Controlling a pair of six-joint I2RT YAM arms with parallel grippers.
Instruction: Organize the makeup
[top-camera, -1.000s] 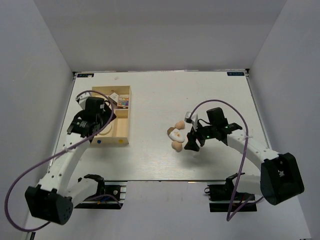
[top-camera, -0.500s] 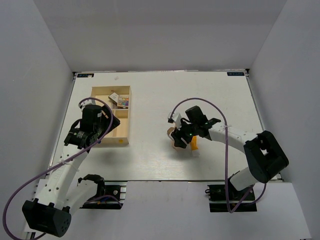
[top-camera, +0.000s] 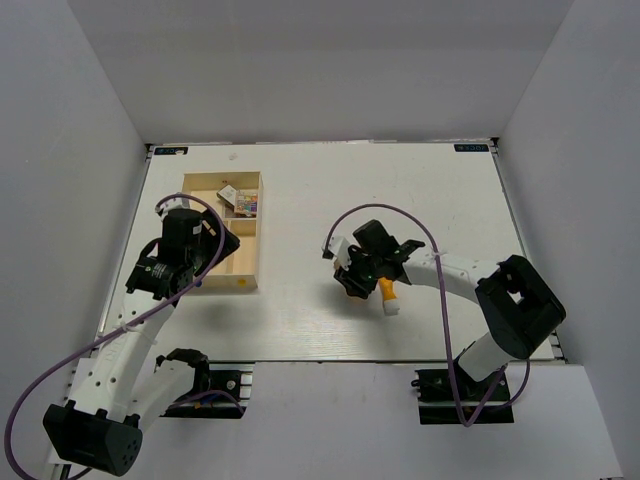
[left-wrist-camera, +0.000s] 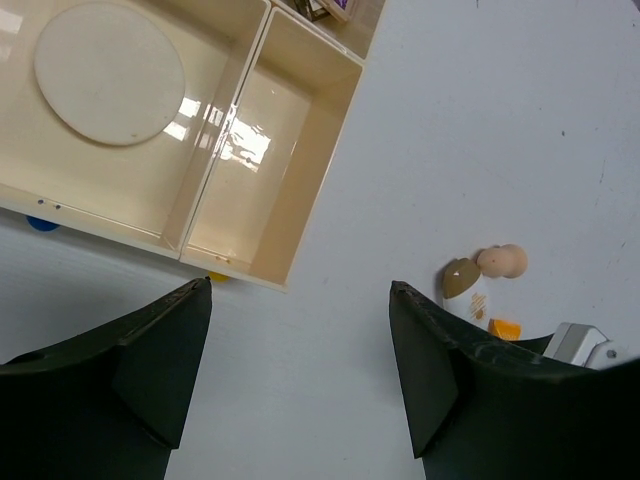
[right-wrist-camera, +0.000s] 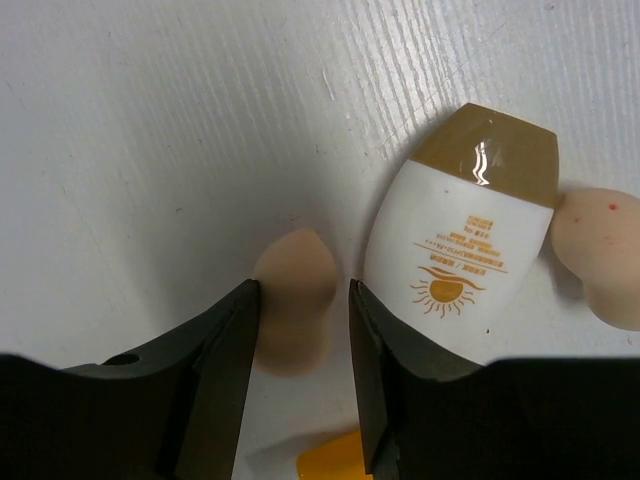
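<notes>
Right hand (right-wrist-camera: 300, 292) straddles the beige sponge (right-wrist-camera: 295, 325), fingers (right-wrist-camera: 215, 380) at both flanks; whether it is clenched cannot be told. The sponge lies mid-surface (right-wrist-camera: 150, 120), toward the near edge, just beside the white bottle (right-wrist-camera: 455, 250).

Risk: an off-centre grip may squeeze the soft sponge out sideways, or the finger nearest the bottle may nudge it.

Left hand (left-wrist-camera: 300, 295) hangs released above the tray (left-wrist-camera: 300, 190) near the left edge.
</notes>
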